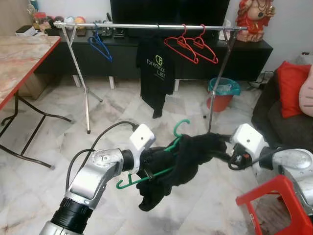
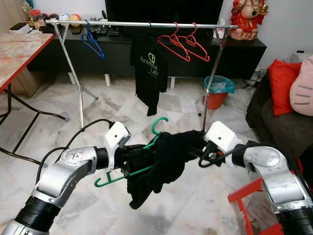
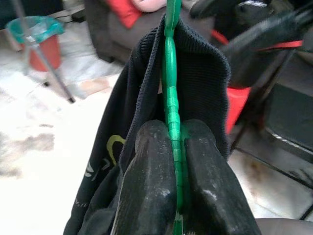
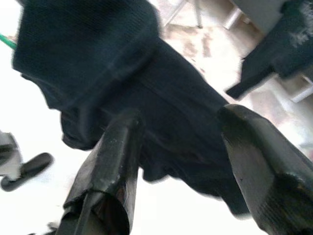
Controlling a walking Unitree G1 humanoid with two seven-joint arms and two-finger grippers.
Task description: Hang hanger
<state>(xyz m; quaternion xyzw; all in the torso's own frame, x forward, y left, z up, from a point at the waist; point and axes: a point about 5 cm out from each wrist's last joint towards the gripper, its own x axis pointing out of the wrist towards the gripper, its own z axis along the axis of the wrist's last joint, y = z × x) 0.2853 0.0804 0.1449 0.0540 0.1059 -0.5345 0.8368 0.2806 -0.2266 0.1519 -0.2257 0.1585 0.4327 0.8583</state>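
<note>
Progress: green hanger (image 1: 168, 147) with black shirt (image 1: 183, 164) draped on it, held in mid-air; not yet on the rail (image 1: 146, 25). Carrying and hooking remain.
Rail: well ahead across the marble floor; carries a blue hanger (image 1: 100, 46), a hung black shirt (image 1: 156, 73) and two red hangers (image 1: 191, 45); free span between the blue hanger and the hung shirt.
Left pincer (image 3: 177, 161): fingers pressed together on the hanger's green bar, cloth on both sides.
Right pincer (image 4: 186, 161): spread, black cloth between and beyond the fingers, gripping nothing as far as I judge.
Hook: points up, clear of the cloth.

green hanger (image 1: 146, 177), black shirt (image 1: 181, 161)
</note>
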